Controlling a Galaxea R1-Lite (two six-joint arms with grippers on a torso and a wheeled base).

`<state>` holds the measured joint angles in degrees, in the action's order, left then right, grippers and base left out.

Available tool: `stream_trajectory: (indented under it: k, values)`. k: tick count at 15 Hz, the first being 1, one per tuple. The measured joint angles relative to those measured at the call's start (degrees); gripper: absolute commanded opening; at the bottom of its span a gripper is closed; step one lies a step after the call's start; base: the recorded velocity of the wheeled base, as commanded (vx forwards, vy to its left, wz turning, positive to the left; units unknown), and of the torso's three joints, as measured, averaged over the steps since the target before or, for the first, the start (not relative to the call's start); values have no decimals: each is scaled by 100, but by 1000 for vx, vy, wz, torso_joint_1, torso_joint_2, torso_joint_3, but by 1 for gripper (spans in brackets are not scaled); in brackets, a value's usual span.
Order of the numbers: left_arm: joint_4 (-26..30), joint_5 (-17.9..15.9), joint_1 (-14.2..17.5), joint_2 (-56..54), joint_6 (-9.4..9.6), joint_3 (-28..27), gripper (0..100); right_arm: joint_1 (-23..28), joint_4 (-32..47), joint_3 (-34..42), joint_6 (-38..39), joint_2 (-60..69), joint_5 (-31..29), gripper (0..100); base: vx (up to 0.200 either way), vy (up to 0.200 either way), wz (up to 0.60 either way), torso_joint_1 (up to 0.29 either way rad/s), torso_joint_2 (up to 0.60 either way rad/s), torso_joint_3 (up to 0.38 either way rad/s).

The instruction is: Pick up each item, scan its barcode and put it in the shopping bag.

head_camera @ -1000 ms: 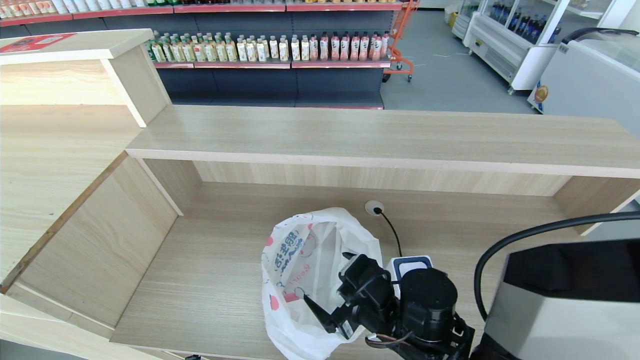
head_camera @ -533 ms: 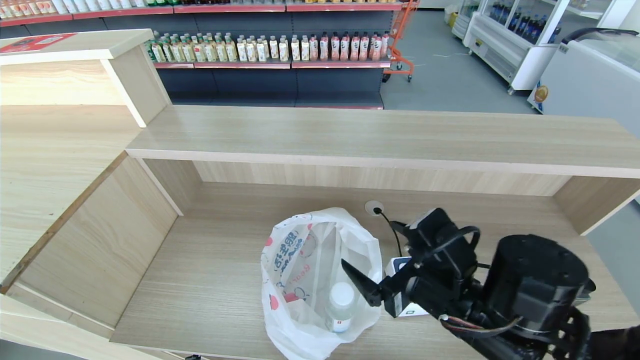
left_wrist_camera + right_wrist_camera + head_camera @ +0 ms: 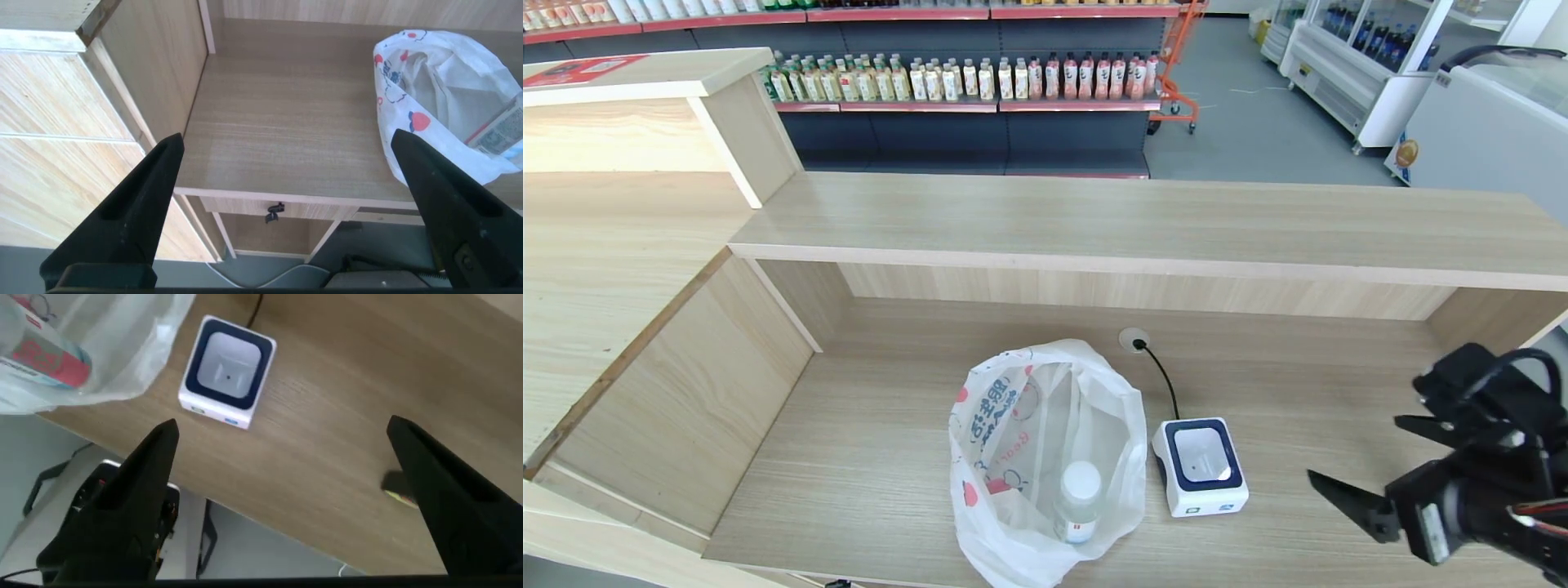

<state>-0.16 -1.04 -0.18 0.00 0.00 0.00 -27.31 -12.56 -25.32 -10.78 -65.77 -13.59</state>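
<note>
Shop counter (image 3: 866, 457): bottle (image 3: 1080, 500) sits in bag (image 3: 1013, 408), scanner (image 3: 1201, 465) btwn bag and R gripper (image 3: 1354, 447), R gripper and L gripper (image 3: 286, 139) jaws wide open, empty; drop looks done, next prob needs fetching another item.

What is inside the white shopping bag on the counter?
One clear bottle with a white cap sits inside the shopping bag, cap up. The bag's crumpled plastic covers its bottom and the base of the bottle, so any other items lying there cannot be seen.
</note>
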Motion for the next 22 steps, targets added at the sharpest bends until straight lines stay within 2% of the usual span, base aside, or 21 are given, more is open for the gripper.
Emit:
stream_trajectory:
  k: [2,4,6,14,18,22]
  values:
    - [0,-2,0,0,0,0,100,505,1122,-65,38,883,5,100,0,0,0,0,0,0]
    - [0,-2,0,0,0,0,100,757,1490,0,118,1464,5,100,0,0,0,0,0,0]
    - [0,-2,0,0,-16,0,100,909,1515,123,134,1818,7,100,0,0,0,0,0,0]
    - [0,0,5,0,0,0,100,1854,1524,308,211,2070,65,100,0,-200,0,2,2,4]
    - [0,4,0,0,2,0,100,1908,1520,379,196,1803,268,100,0,-200,0,1,2,2]
    - [-2,-2,7,0,-2,0,100,1885,1512,517,183,1776,501,100,0,0,0,0,0,0]
